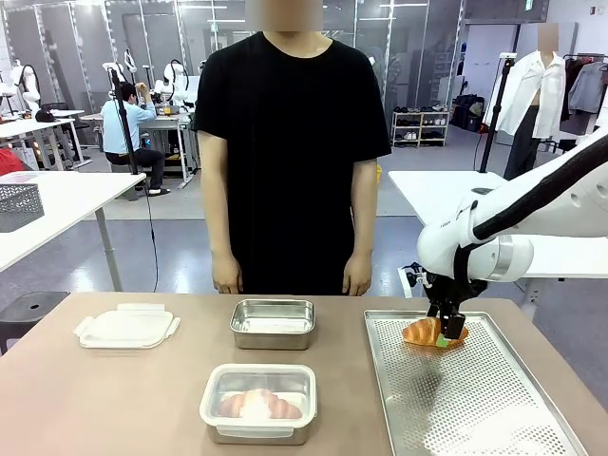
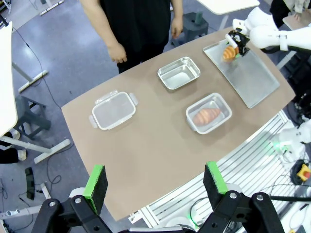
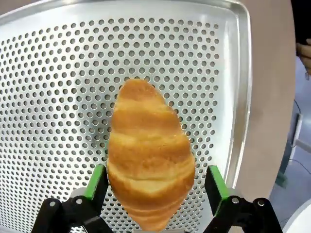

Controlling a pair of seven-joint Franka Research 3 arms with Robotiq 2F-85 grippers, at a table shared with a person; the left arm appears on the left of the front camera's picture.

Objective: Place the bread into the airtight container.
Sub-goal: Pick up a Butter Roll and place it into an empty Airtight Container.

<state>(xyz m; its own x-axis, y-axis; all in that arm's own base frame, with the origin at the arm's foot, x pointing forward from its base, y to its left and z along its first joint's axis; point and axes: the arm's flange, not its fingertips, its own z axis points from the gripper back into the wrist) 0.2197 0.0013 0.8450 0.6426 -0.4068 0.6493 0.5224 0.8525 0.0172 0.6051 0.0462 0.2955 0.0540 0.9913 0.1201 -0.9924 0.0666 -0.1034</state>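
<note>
Croissant (image 3: pixel 148 160) first: it lies on the perforated metal tray (image 3: pixel 58 73), long axis running away from the right wrist camera, its near end sitting between the fingers of the right gripper (image 3: pixel 156 185). Those fingers stand wide apart and have not clamped. One green pad (image 3: pixel 97 180) is close against the crust, while a sliver of tray shows between the other pad and the crust, so nothing is held yet. From the front the croissant (image 1: pixel 429 332) sits near the tray's far edge, with the right gripper (image 1: pixel 449 328) lowered onto it from above. I judge the step in hand to be the grasp itself. The next move calls for the fingers to close gently, since the crust looks likely to crush or flake, then a straight lift clear of the tray. After that the bread must be carried toward the robot's left, to the empty steel container (image 1: pixel 273 324) in the middle of the table. Nearer the robot, a second container (image 1: pixel 215 410) already holds a croissant and seems to have a clear lid on it. A loose plastic lid (image 1: pixel 126 326) lies well to the left. High over the table's near edge, the left gripper (image 2: pixel 155 180) hangs with its fingers spread and empty. Behind the table the person (image 1: pixel 290 142) has both hands down, clear of the work.
</note>
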